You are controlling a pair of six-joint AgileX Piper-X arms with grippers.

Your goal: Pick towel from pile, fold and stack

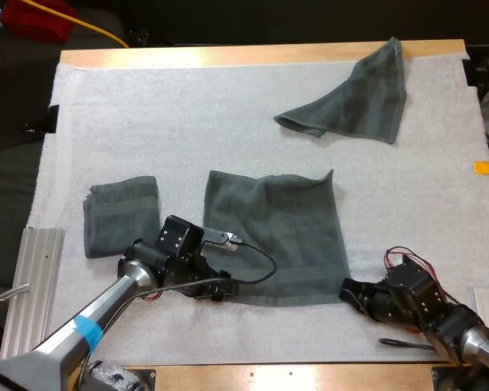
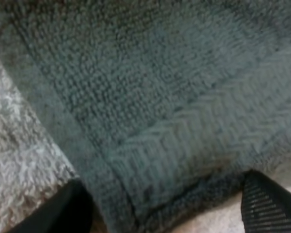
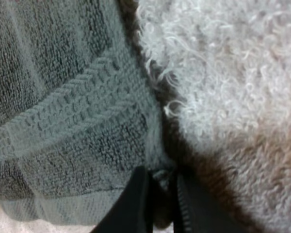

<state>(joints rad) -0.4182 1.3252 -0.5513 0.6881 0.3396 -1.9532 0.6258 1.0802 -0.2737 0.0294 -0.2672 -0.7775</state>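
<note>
My right gripper [image 3: 160, 196] pinches one near corner of the flat towel [image 1: 273, 236], my left gripper [image 2: 162, 204] spread astride the other (soft, light, floppy: I'd grip both hemmed corners).

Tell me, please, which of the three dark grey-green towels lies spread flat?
The square dark grey-green towel in the middle; the small towel on the left is folded, the far towel is crumpled.

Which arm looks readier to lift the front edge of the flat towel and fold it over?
Right. The right gripper is pinched shut on the near right corner of the flat towel. The left gripper sits at the near left corner, but its fingers stand apart, so it would probably have to close first.
</note>
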